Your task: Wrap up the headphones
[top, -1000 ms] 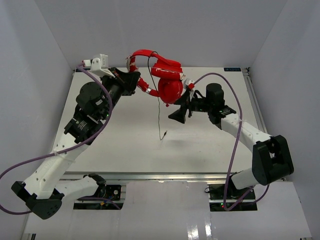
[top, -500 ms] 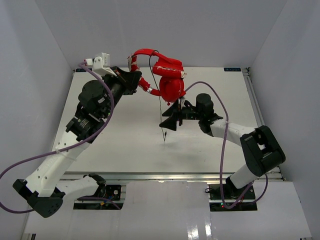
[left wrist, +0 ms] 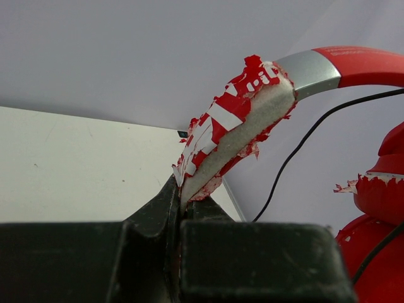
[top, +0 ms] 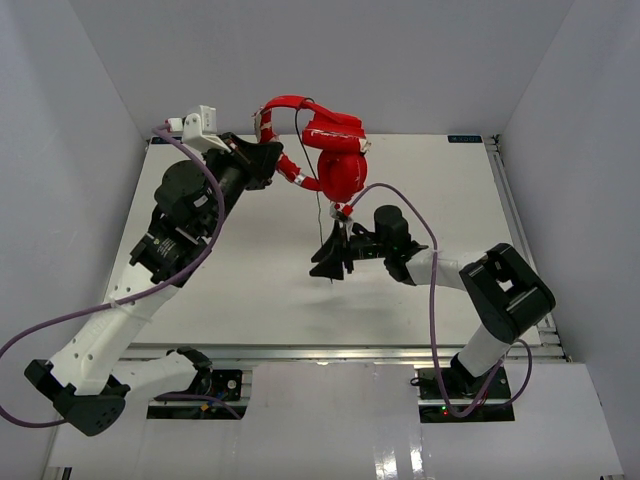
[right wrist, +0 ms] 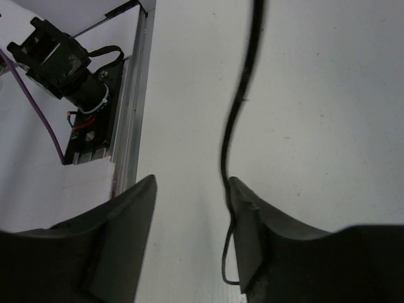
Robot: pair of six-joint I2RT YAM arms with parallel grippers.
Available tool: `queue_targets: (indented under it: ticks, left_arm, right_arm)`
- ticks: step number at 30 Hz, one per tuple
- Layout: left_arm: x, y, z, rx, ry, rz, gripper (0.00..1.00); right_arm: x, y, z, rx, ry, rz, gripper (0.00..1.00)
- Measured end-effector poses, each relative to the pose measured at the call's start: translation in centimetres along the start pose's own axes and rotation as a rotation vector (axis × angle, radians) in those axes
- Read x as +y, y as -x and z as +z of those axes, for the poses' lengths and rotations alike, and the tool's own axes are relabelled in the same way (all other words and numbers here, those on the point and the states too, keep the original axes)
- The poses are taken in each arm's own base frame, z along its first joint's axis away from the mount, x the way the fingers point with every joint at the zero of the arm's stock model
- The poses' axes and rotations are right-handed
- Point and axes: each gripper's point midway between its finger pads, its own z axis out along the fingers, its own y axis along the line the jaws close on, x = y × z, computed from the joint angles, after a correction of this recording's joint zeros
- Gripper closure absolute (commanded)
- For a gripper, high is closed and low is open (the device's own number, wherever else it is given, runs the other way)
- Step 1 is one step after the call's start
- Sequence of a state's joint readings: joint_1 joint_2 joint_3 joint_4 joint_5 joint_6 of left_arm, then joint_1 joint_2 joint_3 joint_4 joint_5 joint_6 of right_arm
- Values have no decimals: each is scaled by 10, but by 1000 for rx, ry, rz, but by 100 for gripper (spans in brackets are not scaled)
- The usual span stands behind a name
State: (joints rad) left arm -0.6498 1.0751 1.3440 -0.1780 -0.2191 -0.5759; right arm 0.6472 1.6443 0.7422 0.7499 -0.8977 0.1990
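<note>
Before closing on the thin black cable [right wrist: 237,120], centre it between the fingers of the right gripper [right wrist: 192,189]. Jaws spread there, pinching nothing; cable resting against the inner face of one finger, with an open gap to the other. Take hold low, near the loose end just above the table [top: 230,290], so as to leave a long free run for winding. Close gently and allow some slack, since a tug would probably pull against the far hold. Then, judging by the task, lead the run round the band or cups in even turns, without crossing loops.

As for the headphones [top: 335,160]: held aloft over the far part of the table, clear of its surface, cable dangling straight down toward the middle. Clamped by the left gripper [left wrist: 177,211], jaws pressed together on the torn, foam-showing headband padding [left wrist: 233,132]. Hold that clamp firm and steady, as flaking padding looks likely to slip or shed.

Count:
- one pair of headphones
- two red cups [top: 340,178]
- one thin cable
- two grippers
- two thick purple arm cables [top: 60,322]
</note>
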Motion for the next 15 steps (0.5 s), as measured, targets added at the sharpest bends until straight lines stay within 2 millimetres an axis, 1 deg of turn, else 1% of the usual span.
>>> queue_targets:
  ticks: [1, 4, 5, 10, 12, 15]
  left_arm:
    - [0, 1, 0, -2, 0, -2, 100]
    - [0, 2, -2, -6, 0, -4, 100]
    - [0, 3, -2, -7, 1, -6, 100]
    - [1, 4, -2, -13, 10, -9, 100]
    - [4, 5, -1, -23, 25, -2, 100]
    - [12, 9, -1, -43, 64, 23, 100]
  right_arm:
    - [0, 0, 0, 0, 4, -6, 71]
    - [1, 0, -1, 3, 18, -33, 90]
    - [2, -1, -1, 6, 23, -40, 92]
    - [11, -2, -8, 28, 35, -83, 92]
    - [18, -1, -14, 47, 35, -110, 92]
    - [29, 9, -28, 82, 3, -195, 92]
